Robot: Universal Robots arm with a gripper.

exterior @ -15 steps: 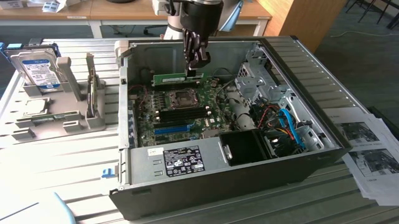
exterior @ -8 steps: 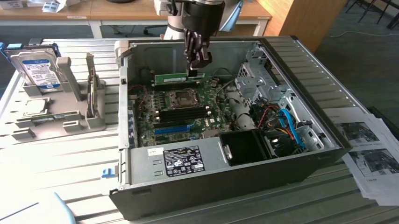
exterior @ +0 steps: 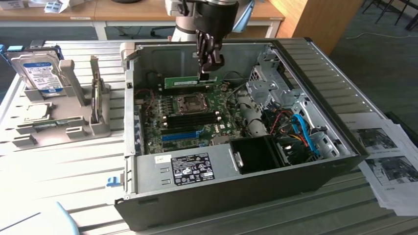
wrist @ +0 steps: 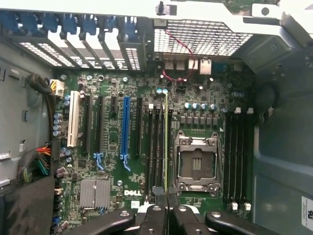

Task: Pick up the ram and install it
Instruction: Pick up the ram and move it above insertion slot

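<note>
ram: the green stick [exterior: 186, 81] is up in the air inside the open case [exterior: 313, 73], lying level, long edge facing down at the motherboard [exterior: 222, 128]
gripper: coming straight down from above, gripper [exterior: 207, 74] pinched tight on the top edge of the ram, toward its end on the exterior view's right
from the wrist view: you see the ram edge-on as a thin line [wrist: 166, 142], running along the black memory slots [wrist: 155, 147] right next to the CPU socket [wrist: 196, 161]
seated or not: honestly can't tell if it touches a slot; from the exterior view it looks like it's above the board
other board stuff: long blue slot [exterior: 179, 135] nearer the front of the case
outside the case: hard drive [exterior: 38, 73] standing in a grey rack [exterior: 72, 125] on the exterior view's left, printed papers [exterior: 385, 161] on its right, all on a slatted table [exterior: 72, 166]
</note>
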